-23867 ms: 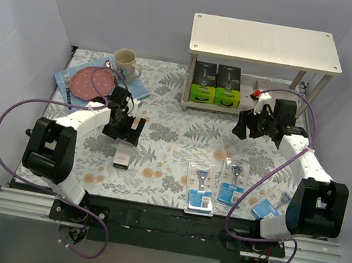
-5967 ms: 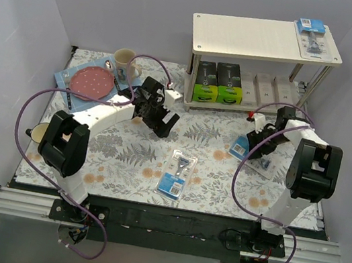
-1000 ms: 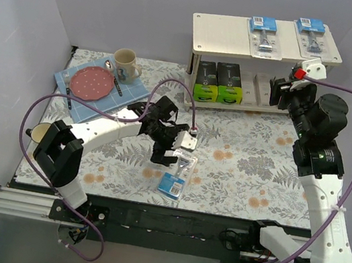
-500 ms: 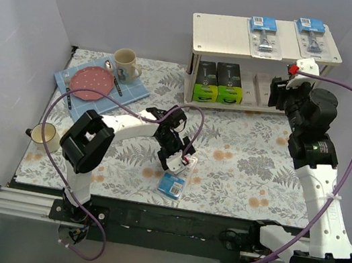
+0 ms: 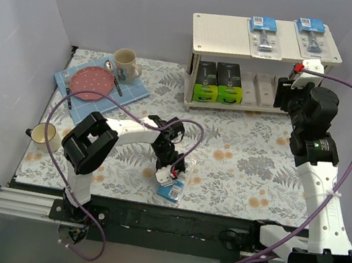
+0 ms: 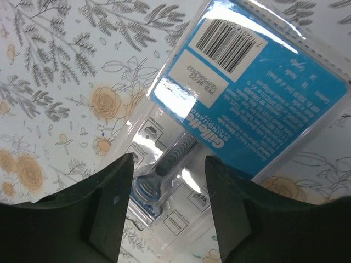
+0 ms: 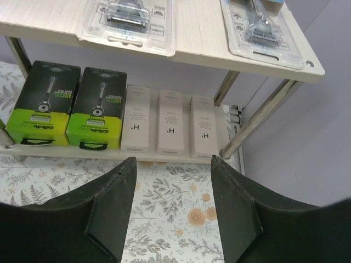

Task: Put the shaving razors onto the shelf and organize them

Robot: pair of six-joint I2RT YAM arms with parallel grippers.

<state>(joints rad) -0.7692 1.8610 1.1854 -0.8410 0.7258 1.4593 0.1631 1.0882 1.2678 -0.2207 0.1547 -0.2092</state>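
One blue-carded blister razor pack [image 5: 172,181] lies on the floral table near the front edge; in the left wrist view [image 6: 219,115] it fills the frame. My left gripper [image 5: 171,169] [image 6: 170,219] is open just above it, fingers on either side of its clear lower end. The shelf [image 5: 267,42] stands at the back; two blister packs [image 5: 264,35] [image 5: 312,35] lie on its top board. Two black-and-lime boxes [image 7: 68,107] and three white boxes [image 7: 170,121] stand on its lower board. My right gripper [image 7: 171,205] [image 5: 291,90] is open and empty, raised in front of the shelf.
A pink speckled plate [image 5: 91,82] and a cream mug [image 5: 125,63] sit on a blue cloth at the back left. Another mug [image 5: 44,134] stands at the left table edge. Shelf legs [image 7: 258,123] stand close before my right gripper.
My left gripper has moved toward the front and come down over the blister pack. My right arm has risen from low over the table, now raised at the shelf.
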